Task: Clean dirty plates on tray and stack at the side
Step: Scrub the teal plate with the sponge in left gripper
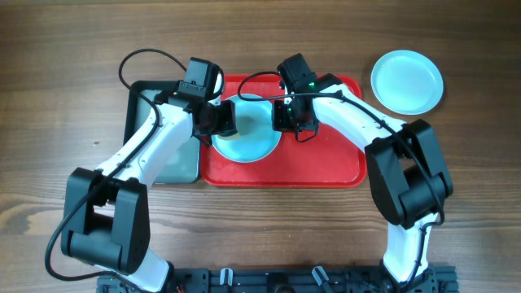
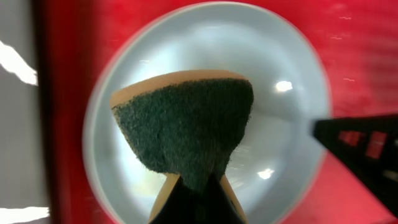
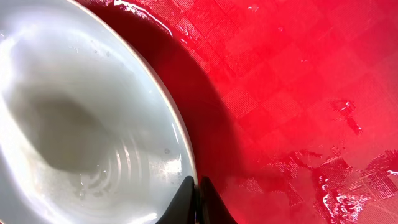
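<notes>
One pale plate [image 2: 280, 56] lies on the red tray [image 3: 280, 93] beneath the left gripper [image 2: 194, 186], which clamps a green-faced sponge [image 2: 186, 118], while the right gripper [image 3: 196, 186] pinches the plate's rim.

Right half: we find bare red tray [image 1: 330, 159], open from above.
Left half: plate [image 1: 248, 148], left gripper [image 1: 224, 122] and right gripper [image 1: 286, 120] crowd it, leaving us no gap.
Far-right corner: right arm blocks us.
</notes>
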Available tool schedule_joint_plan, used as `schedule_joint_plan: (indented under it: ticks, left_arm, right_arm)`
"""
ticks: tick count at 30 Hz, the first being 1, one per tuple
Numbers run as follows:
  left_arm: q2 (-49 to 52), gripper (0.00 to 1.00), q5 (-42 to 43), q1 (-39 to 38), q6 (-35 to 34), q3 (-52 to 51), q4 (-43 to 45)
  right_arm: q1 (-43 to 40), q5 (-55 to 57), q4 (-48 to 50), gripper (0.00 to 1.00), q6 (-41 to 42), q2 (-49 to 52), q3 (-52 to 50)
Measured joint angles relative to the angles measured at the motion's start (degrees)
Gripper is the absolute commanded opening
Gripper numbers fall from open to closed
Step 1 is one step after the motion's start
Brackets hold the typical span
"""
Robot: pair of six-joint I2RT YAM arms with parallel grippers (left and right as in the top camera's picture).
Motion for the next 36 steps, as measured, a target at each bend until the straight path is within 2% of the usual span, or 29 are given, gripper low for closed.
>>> schedule_joint_plan:
  ticks: [3,6,11,23,26,30,33,36]
  left_arm:
    - [0.0,0.04,-3.8,0.0,0.0,-2.2,0.6]
    - [0.0,0.04,-4.5,0.0,0.0,-6.6,5.9]
    - [0.0,0.04,-0.7,0.0,0.0,-8.4,9.2]
    - [3.6,0.04,1.8,0.0,-0.9,-8.4,12.0]
    - [4.5,0.04,7.4,0.2,-1.1,-8.4,15.3]
    - [6.3,0.04,19.7,0.1,-1.8,-8.5,23.0]
    - [6.4,0.04,24.0,-0.1,-2.9,-8.5,24.0]
    - [5.1,0.04,24.9,-0.1,-3.4,-8.3,23.8]
  right_arm:
    - [0.0,0.0,0.0,0.04,0.0,0.0,0.0]
    - [0.0,0.0,0.0,0.04,0.0,0.0,0.0]
    - [0.0,0.0,0.0,0.04,0.0,0.0,0.0]
    - [0.0,0.0,0.0,0.04,-0.9,0.0,0.0]
    - [-0.1,0.3,0.0,0.04,-1.1,0.0,0.0]
    - [0.0,0.4,0.1,0.04,-1.3,0.0,0.0]
    - [0.0,0.4,0.2,0.04,-1.3,0.0,0.0]
    - [0.0,0.4,0.2,0.04,-1.3,0.0,0.0]
